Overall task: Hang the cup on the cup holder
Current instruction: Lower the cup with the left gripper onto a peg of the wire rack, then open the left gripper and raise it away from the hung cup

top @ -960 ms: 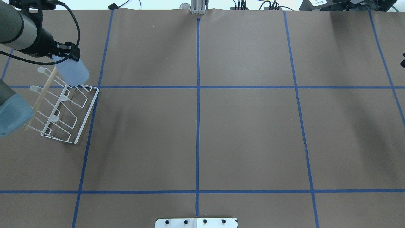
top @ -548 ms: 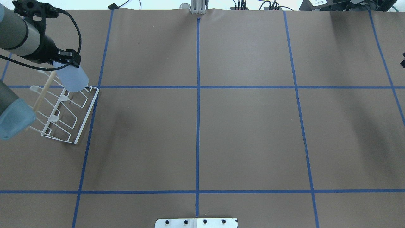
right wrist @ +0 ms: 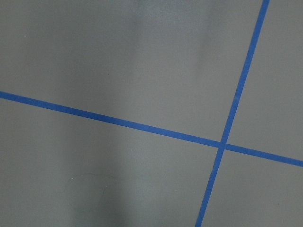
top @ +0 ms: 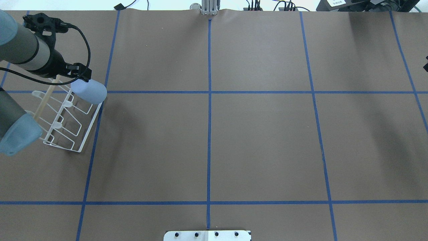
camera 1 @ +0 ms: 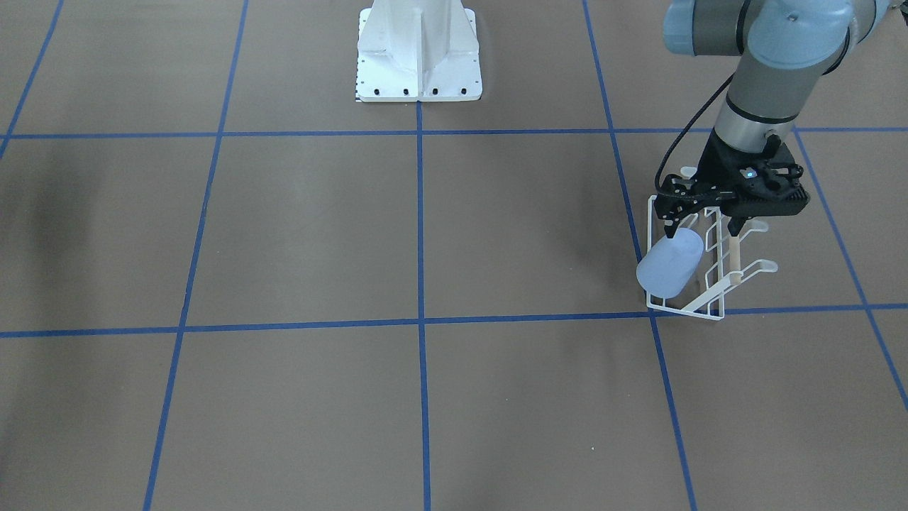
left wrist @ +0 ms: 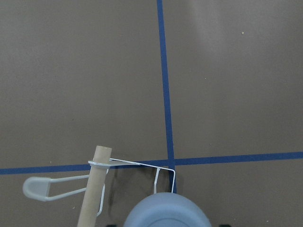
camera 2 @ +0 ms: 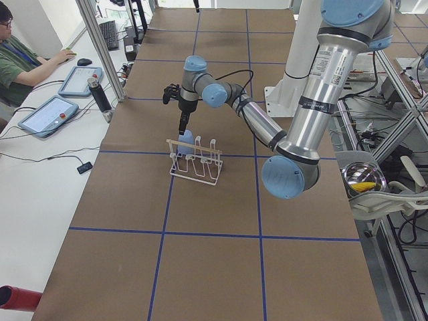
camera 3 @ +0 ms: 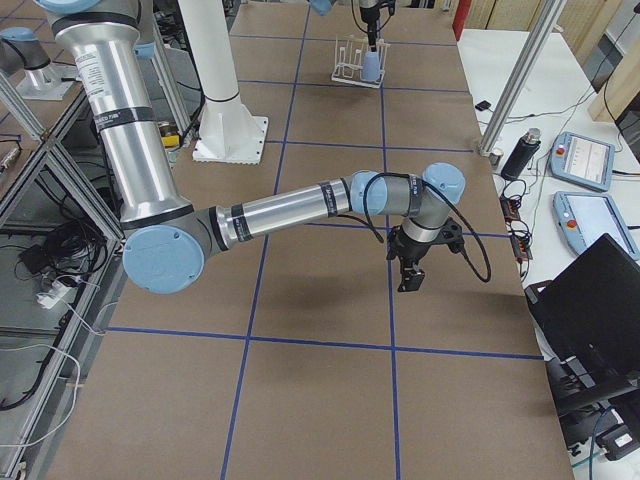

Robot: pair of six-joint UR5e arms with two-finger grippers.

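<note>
Counter (top: 234,140): brown covering, gridded with blue tape.
Left arm (top: 20,50): reaching over the holder's far end.
Holder (top: 63,117): white wire rack with wooden dowel (top: 42,103), standing on the counter.
Right gripper (camera 3: 410,272): well apart from the holder, above bare counter; open or closed cannot be told.
Left gripper (camera 1: 699,227): directly above the holder, opening, cup released.
Cup (top: 89,91): light blue, tilted, at the holder's far end, base pointing away from the dowel.

Your wrist view cut off cup (left wrist: 166,211) at bottom edge; right gripper (camera 3: 409,279) too small to judge.
</note>
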